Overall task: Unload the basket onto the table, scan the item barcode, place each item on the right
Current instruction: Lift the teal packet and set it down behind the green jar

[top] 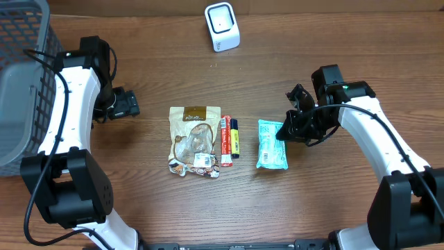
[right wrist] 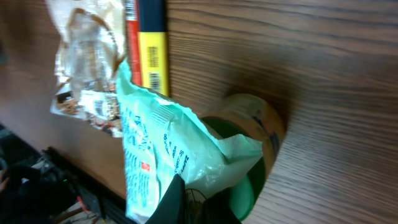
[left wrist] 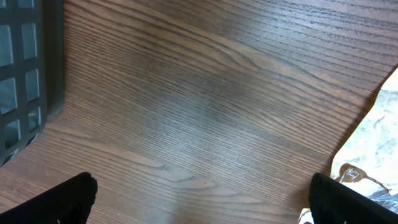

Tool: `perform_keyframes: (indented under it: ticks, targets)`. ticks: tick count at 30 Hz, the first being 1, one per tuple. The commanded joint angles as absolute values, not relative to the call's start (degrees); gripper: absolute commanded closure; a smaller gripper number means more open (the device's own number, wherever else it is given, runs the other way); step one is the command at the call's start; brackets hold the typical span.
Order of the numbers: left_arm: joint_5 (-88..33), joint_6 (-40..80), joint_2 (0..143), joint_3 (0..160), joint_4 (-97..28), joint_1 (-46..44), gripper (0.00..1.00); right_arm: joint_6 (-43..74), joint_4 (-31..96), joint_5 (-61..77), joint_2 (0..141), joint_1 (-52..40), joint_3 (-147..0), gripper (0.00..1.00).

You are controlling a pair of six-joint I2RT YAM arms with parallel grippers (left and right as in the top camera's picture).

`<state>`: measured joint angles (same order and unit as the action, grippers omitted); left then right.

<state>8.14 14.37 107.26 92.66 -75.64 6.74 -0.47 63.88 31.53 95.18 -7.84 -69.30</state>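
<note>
Held in the air right of the table's (top: pixel 333 208) middle, about midway between its far and near edges, the teal packet (top: pixel 271 145) is the item taken up for scanning; its long side runs from far to near. The right gripper (top: pixel 284 131) has its jaws pressed together on the packet's far right corner, a hold at the margin that probably leaves both broad faces free to be turned toward a reader. In the right wrist view the packet (right wrist: pixel 153 147) shows as soft, pale green film, crumpled and puckered where it is pinched, with small dark print and a red mark on its face; whether a barcode sits on the visible side cannot be told. Just beside the packet, toward the left edge, lie a yellow stick (top: pixel 235 138) and a red stick (top: pixel 226 141), side by side, then a brown snack bag (top: pixel 195 141). The white scanner (top: pixel 222 26) stands near the far edge around its middle, well apart from the packet, so a carry would be needed. The left gripper (top: pixel 126 105) hovers over bare wood left of the snack bag, its fingers (left wrist: pixel 67 200) spread wide and holding nothing, next to a grey basket (top: pixel 19 83) at the far left corner.
</note>
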Motion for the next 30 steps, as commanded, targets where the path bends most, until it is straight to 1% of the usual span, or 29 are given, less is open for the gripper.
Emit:
perform_keyframes:
  ticks: [1, 8, 11, 14, 18, 20, 25, 30]
  targets:
    - [7.9, 13.3, 107.7, 93.4, -75.8, 6.0, 0.00, -1.2, 62.2, 37.7, 90.3, -7.3, -72.3, 0.96]
    - [7.9, 13.3, 107.7, 93.4, -75.8, 6.0, 0.00, 6.5, 52.6, 35.6, 89.5, -7.3, -72.9, 0.96]
    - [7.9, 13.3, 107.7, 93.4, -75.8, 6.0, 0.00, 11.3, 48.0, 30.0, 89.5, -7.3, -72.9, 0.96]
    - [7.9, 13.3, 107.7, 93.4, -75.8, 5.9, 0.00, 13.8, 45.5, 22.9, 89.5, -7.3, -72.9, 0.96]
    - [7.9, 13.3, 107.7, 93.4, -75.8, 5.9, 0.00, 13.7, 43.8, 13.5, 89.7, -7.3, -72.6, 0.96]
    - [7.9, 13.3, 107.7, 93.4, -75.8, 5.9, 0.00, 13.0, 43.5, 11.2, 89.8, -7.3, -72.3, 0.96]
    - [7.9, 13.3, 107.7, 93.4, -75.8, 5.9, 0.00, 7.4, 43.9, 11.0, 90.2, -7.3, -71.1, 0.96]
    - [7.9, 13.3, 107.7, 93.4, -75.8, 5.9, 0.00, 6.9, 42.7, 11.0, 90.2, -7.3, -68.4, 0.96]
